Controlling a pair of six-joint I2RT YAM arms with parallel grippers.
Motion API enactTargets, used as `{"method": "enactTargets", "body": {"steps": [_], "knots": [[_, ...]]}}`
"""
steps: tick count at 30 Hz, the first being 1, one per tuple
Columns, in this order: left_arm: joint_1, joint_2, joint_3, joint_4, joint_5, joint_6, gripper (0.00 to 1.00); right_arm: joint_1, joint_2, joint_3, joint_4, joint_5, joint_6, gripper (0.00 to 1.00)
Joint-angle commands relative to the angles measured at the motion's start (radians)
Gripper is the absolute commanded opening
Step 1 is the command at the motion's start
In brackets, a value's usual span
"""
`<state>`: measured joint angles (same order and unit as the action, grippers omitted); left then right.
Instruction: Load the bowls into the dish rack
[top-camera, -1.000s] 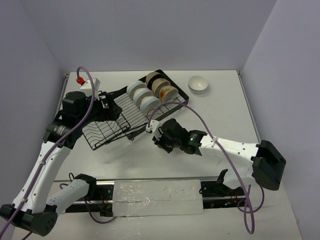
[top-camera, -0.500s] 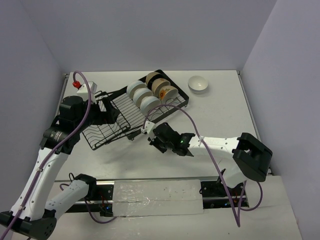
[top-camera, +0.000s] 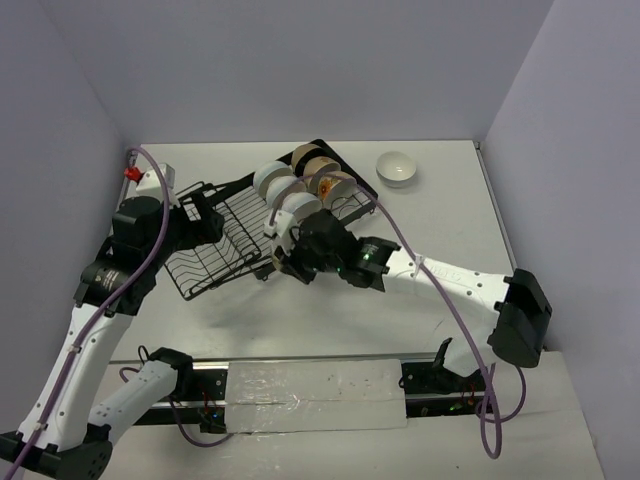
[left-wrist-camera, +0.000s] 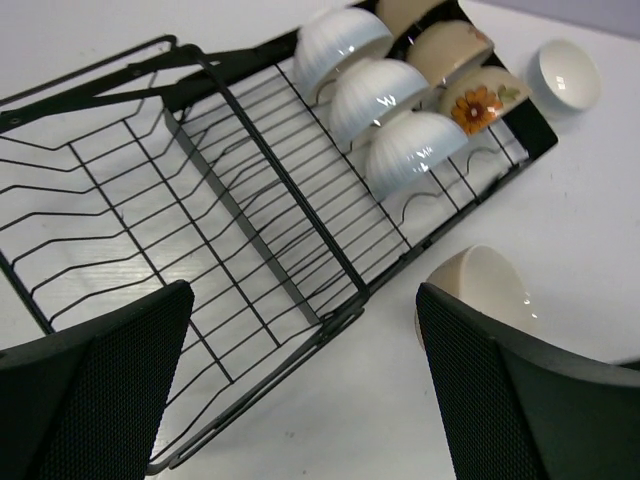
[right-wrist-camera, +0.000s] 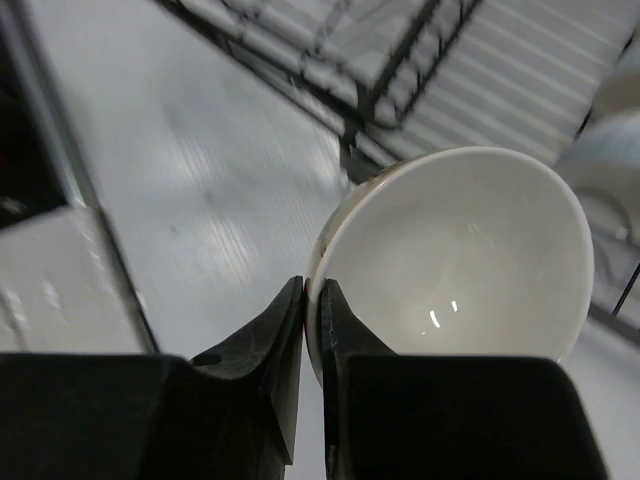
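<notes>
The right jaws pinch a cream bowl (right-wrist-camera: 470, 250) by its rim; the left jaws gape wide, the dish rack (left-wrist-camera: 283, 185) beneath them.

A flat white rectangular table (top-camera: 450, 210) with a pale matt top carries everything. A large black wire dish rack (top-camera: 215, 255) stands on it left of centre, set on the slant, its long side running from near left to far right. Just beside the rack's far right end, a small round white ceramic bowl (top-camera: 397, 168) sits upright on the bare top. Along the near edge runs a black metal rail (top-camera: 200, 372), with a crinkled white plastic sheet (top-camera: 318, 395) over its middle.
</notes>
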<state>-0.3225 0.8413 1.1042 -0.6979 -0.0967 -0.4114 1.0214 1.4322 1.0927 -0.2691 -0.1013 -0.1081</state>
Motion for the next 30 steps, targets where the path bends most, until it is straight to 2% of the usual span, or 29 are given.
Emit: {"method": "enactTargets", "body": {"steps": [1, 4, 9, 13, 18, 25, 30], "knots": [[-0.003, -0.033, 0.003, 0.024, -0.122, -0.066, 0.99, 0.003, 0.005, 0.231, 0.001, -0.113, -0.001, 0.0], [-0.001, -0.054, -0.01, 0.029, -0.176, -0.11, 0.99, 0.003, 0.069, 0.369, 0.023, -0.203, 0.05, 0.0], [-0.001, -0.117, -0.027, 0.028, -0.282, -0.188, 0.99, -0.004, 0.168, 0.473, 0.108, -0.369, 0.186, 0.0], [-0.001, -0.171, -0.027, 0.018, -0.38, -0.217, 0.99, -0.006, 0.264, 0.51, 0.263, -0.518, 0.315, 0.0], [-0.001, -0.185, 0.003, 0.006, -0.376, -0.196, 0.99, -0.006, 0.313, 0.428, 0.604, -0.525, 0.55, 0.0], [-0.001, -0.186, 0.023, 0.003, -0.36, -0.175, 0.99, -0.009, 0.393, 0.388, 0.818, -0.506, 0.656, 0.0], [-0.001, -0.18, 0.025, -0.002, -0.348, -0.173, 0.99, -0.044, 0.459, 0.352, 1.016, -0.5, 0.807, 0.0]]}}
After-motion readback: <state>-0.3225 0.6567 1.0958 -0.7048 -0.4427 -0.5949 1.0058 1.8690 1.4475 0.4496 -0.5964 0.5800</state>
